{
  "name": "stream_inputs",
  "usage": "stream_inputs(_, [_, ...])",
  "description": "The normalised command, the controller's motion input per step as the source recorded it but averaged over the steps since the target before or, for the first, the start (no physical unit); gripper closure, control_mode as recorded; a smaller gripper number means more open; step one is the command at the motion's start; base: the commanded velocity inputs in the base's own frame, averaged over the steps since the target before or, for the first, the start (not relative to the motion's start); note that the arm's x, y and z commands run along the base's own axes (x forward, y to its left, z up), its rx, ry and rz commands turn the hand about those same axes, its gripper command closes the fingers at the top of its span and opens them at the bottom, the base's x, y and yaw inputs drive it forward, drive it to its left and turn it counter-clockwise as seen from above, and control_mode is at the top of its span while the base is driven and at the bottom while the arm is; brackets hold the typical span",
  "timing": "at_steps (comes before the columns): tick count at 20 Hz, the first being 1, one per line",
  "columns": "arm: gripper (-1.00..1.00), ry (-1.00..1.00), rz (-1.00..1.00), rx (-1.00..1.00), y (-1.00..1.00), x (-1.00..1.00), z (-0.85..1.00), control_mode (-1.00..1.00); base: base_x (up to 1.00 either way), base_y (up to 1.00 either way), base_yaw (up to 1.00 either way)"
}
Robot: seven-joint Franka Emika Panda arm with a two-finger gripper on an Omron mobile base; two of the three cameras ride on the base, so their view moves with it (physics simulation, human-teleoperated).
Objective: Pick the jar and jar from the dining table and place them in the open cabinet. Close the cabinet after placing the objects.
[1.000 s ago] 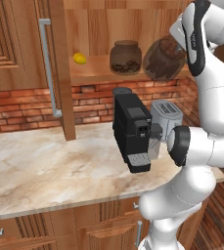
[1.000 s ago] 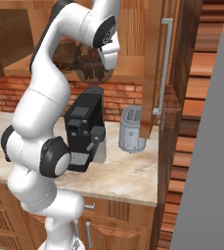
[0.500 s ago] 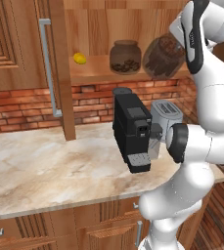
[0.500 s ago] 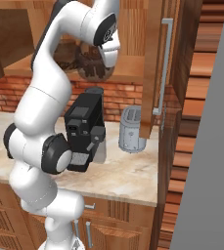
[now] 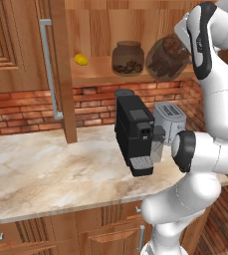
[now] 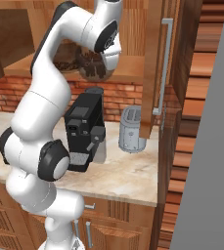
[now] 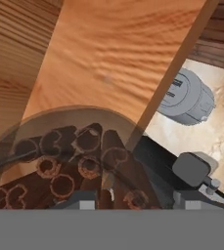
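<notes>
Fingers (image 7: 138,204) sit at the bottom of the hand view, clenched around the squat clear glass jar of upright brown sticks (image 7: 79,161), which fills the space right in front of them; jaws stand part-way apart on the glass, so this reads as a grip, not a release. From the left base view that same stick jar (image 5: 169,56) is tilted, up at the white arm's wrist, over the right end of the brown wooden open cabinet's shelf (image 5: 98,69) and looks not yet settled flat. Second squat glass jar with dark brown bean-like bits (image 5: 128,58) already stands upright on the shelf, just beside it to the left, with a small yellow fruit (image 5: 81,59) further left. Below sit the black coffee machine (image 5: 134,132) and silver toaster (image 5: 169,121) on the marbled worktop (image 5: 46,169). To do this step well: level the jar upright first, lower until its base touches the shelf board, keep clear of the bean jar, then let go and back straight out. Cabinet door with long silver bar handle (image 5: 48,67) is open and needs closing after.
</notes>
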Motion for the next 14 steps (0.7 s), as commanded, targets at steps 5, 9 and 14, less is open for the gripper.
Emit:
stream_inputs(5, [1.0,-0.04,0.0,0.0,0.0,0.57,-0.39,-1.0,0.0,0.0,0.0])
stream_inputs(9, [1.0,0.0,-0.01,0.0,0.0,0.88,-0.45,-1.0,0.0,0.0,0.0])
stream_inputs(14, [1.0,0.0,-0.02,0.0,-0.04,0.87,-0.46,-1.0,0.0,0.0,0.0])
